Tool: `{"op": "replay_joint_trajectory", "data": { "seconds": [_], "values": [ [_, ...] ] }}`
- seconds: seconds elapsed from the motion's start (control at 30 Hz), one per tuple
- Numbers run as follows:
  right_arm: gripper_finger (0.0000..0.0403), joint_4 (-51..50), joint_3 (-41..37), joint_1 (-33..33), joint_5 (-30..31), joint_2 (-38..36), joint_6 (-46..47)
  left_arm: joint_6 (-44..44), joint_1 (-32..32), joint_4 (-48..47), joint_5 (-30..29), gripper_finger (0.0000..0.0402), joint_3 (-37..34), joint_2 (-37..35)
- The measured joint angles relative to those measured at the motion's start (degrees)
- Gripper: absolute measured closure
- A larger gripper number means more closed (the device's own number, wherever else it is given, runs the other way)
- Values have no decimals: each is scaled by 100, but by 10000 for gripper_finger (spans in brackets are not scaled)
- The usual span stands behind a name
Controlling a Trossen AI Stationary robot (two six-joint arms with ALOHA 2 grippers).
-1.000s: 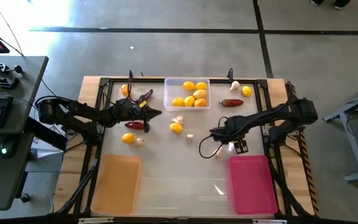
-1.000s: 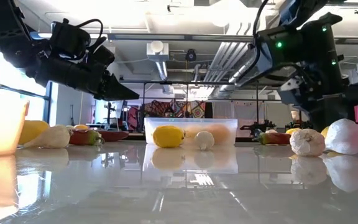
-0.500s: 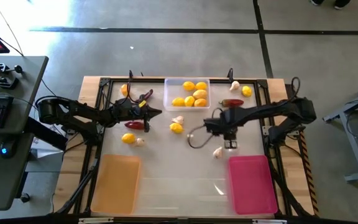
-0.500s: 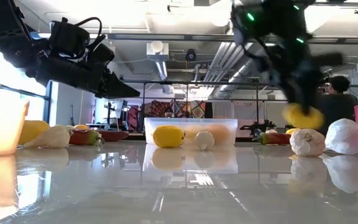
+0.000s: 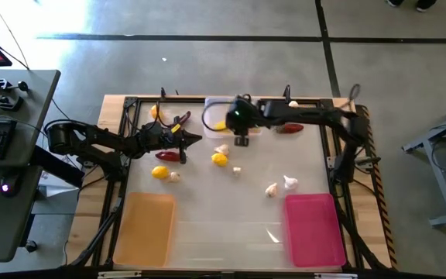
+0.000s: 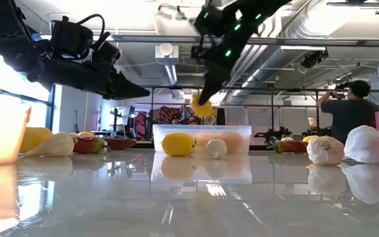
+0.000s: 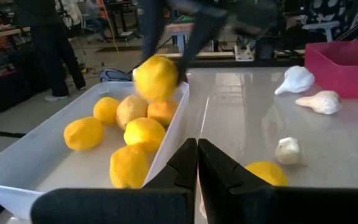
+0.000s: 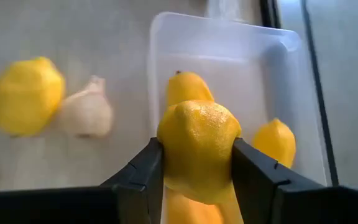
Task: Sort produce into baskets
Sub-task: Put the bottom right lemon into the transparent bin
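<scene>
**Lemon over the clear tray**

Behind my bench [image 5: 231, 225] lies a grey concrete floor crossed by dark lines, with a desk and keyboard at one side; the low view looks into a workshop with ceiling ducts, where a person [image 6: 349, 110] stands. No writing is readable anywhere.

On the pale, glossy bench top sit three trays: an orange tray [image 5: 144, 229] and a pink tray [image 5: 313, 230] at the near corners, and a clear tray [image 5: 211, 116] at the far edge, holding several lemons, partly hidden by my right arm.

My right gripper [image 8: 197, 163] is clamped on one lemon [image 8: 197, 149] above the clear tray's near edge. My left gripper [image 7: 197, 163] is clenched with nothing in it, hovering over the left part of the bench, near a red chili [image 5: 169, 156].

Loose on the bench, I count four lemons, a chili beside the clear tray [image 5: 291, 129], and several garlic bulbs, two of them [image 5: 281, 185] just beside the pink tray.
</scene>
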Motion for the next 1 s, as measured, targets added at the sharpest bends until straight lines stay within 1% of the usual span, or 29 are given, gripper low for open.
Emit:
{"op": "replay_joint_trajectory", "data": {
  "seconds": [0.07, 0.17, 0.27, 0.37, 0.43, 0.5, 0.83, 0.93, 1.0],
  "values": [
    [271, -133, 357, -201, -186, 392, -286, 43, 1, -13, 0, 401, 0, 0],
    [272, -437, 867, -485, -249, 862, -653, 141, 1, -23, -4, 401, 0, 0],
    [272, -577, 1216, -742, -290, 1178, -853, 178, 1, -26, -4, 401, 0, 0],
    [272, -597, 1390, -924, -410, 1325, -877, 197, 1, -26, -22, 401, 0, 0],
    [272, -607, 1394, -998, -665, 1330, -820, 197, 1, -25, -22, 401, 0, 1],
    [272, -607, 1326, -1039, -798, 1329, -785, 197, 1, -24, -23, 401, 0, 0],
    [271, -431, 940, -1188, -809, 1335, -546, 149, -1, -31, -24, 401, 0, 0],
    [256, -386, 929, -1199, -762, 1335, -543, 149, -1, -67, -25, 401, 0, 0],
    [238, -334, 929, -1201, -731, 1335, -545, 146, -1, -117, -28, 401, 0, 0]
  ]
}}
